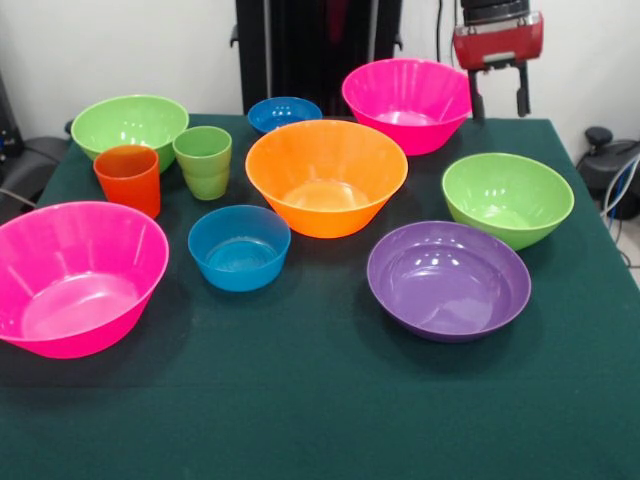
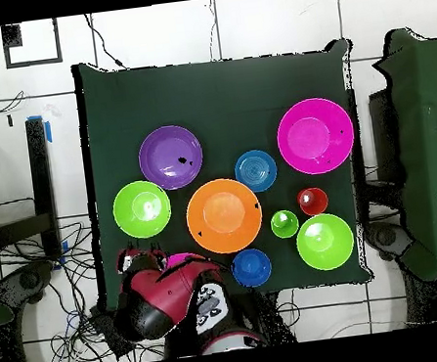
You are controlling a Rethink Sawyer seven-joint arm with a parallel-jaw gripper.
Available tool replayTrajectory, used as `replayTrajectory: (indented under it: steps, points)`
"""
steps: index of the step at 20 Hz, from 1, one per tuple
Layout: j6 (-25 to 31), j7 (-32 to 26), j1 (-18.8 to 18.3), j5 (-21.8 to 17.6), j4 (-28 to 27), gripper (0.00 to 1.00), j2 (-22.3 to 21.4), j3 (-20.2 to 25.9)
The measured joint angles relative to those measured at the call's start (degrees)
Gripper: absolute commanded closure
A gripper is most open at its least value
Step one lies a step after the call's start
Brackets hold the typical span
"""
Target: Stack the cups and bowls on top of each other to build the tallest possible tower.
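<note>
I see the gripper (image 1: 501,95) raised above the table's (image 1: 330,420) far right corner, its two fingers (image 1: 522,92) hanging apart and holding nothing. A pink bowl (image 1: 407,103) sits just left of the fingers, partly below them. In front of them stand a green bowl (image 1: 507,198) and the purple bowl (image 1: 448,279). The orange bowl (image 1: 326,176), both cups (image 1: 128,178) and the other bowls lie further left, all separate, nothing stacked.
</note>
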Motion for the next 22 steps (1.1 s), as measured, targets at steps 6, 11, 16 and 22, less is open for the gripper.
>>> replayTrajectory:
  steps: [6,11,16,22]
  points:
    - [-0.8,0.0,-0.1,-0.5,-0.9,0.0,2.8,-0.5]
    - [-0.8,0.0,-0.6,-1.0,-0.9,0.0,2.7,-0.7]
    - [-0.8,0.0,-1.1,-1.1,-0.5,0.0,0.1,-0.7]
    - [1.1,0.0,-3.1,-1.1,2.1,0.0,-8.0,0.3]
